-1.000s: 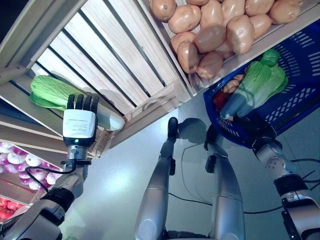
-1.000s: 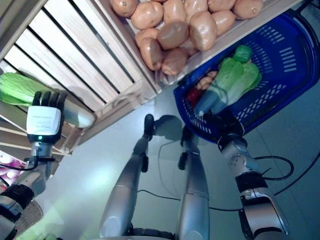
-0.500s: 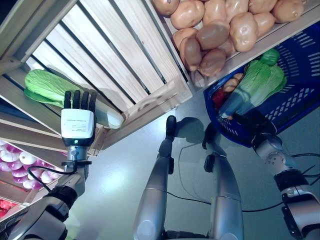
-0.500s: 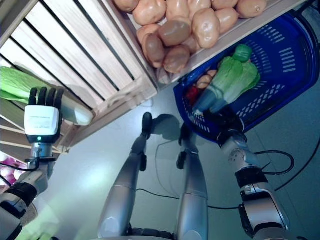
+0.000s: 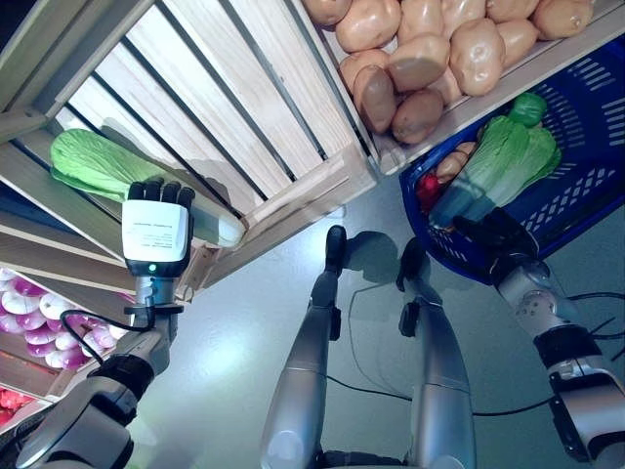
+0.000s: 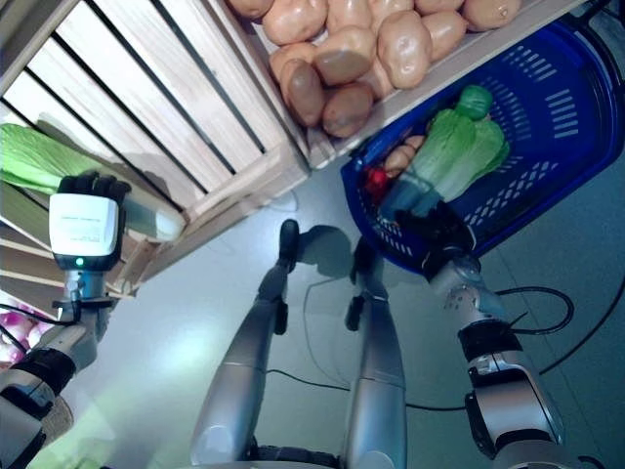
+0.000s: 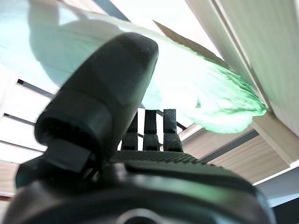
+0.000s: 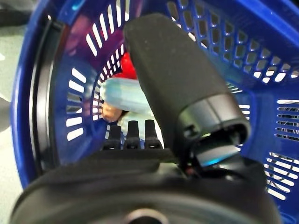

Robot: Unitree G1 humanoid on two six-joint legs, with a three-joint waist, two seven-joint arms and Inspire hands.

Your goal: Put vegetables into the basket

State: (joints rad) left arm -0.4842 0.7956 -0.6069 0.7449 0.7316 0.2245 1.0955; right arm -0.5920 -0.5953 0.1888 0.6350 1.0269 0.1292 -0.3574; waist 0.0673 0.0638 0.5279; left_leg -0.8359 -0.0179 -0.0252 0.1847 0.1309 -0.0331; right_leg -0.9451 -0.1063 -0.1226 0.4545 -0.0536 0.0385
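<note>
Wooden slatted crates (image 5: 244,107) fill the stand ahead of me, over a pale grey floor (image 5: 244,322). My left hand (image 5: 156,230) is up at the left crate, its back toward my eyes, fingers curled over the pale stalk of a green cabbage (image 5: 98,164) lying on the crate's slats — the wrist view shows the leafy end past my fingertips and the thumb raised beside it. I judge the grip only partly closed, so I call it closing on the cabbage but not yet clamped.

To do this step well, I should wrap the stalk firmly, thumb opposing the fingers, then lift clear of the crate's front rail (image 5: 283,210) before swinging right toward the blue basket (image 5: 576,186).

My right hand (image 5: 498,237) is at that basket's near rim, wide open. Inside already lie another green cabbage (image 5: 503,161), something red (image 5: 428,186) and something orange (image 5: 451,166). Potatoes (image 5: 430,59) are piled in the far right crate, just above the basket. Red onions (image 5: 39,327) show on a lower shelf at the near left.

Against a second ago, my left fingers were straight and reaching over the cabbage — now they have bent down onto it. The basket hand has stayed as it was.
</note>
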